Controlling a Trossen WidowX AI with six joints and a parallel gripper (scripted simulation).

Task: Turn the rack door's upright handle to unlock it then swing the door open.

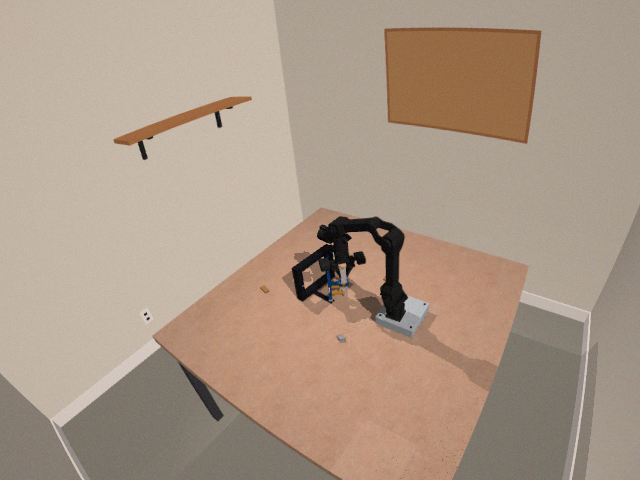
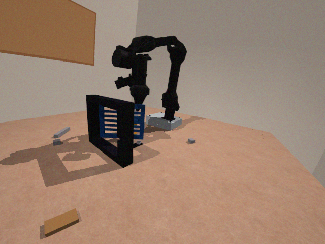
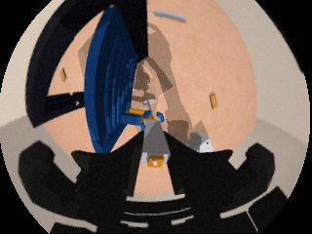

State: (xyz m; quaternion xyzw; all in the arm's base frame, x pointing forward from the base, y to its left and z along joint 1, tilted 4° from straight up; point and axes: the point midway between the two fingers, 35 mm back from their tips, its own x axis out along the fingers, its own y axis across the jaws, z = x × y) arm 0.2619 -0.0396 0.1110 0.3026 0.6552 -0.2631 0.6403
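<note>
The black rack frame (image 1: 298,283) (image 2: 125,136) (image 3: 37,88) stands upright on the table. Its blue slatted door (image 1: 329,281) (image 2: 141,123) (image 3: 97,88) is swung well out of the frame towards the arm's side; the exact angle cannot be told. The upright grey handle (image 1: 343,274) (image 3: 156,138) has an orange top and stands off the door on blue and orange brackets. My gripper (image 1: 343,267) (image 3: 152,133) points down from above and is shut on the handle. The fingers hide part of it, and how far it is turned is unclear.
A black foot with a small grey piece (image 2: 138,143) lies below the door. A grey block (image 1: 341,337) (image 2: 191,141), a grey bar (image 2: 62,131) (image 3: 170,16), another grey block (image 2: 57,142) and a tan block (image 1: 264,289) (image 2: 61,222) lie around the rack. The arm's base (image 1: 416,314) stands behind.
</note>
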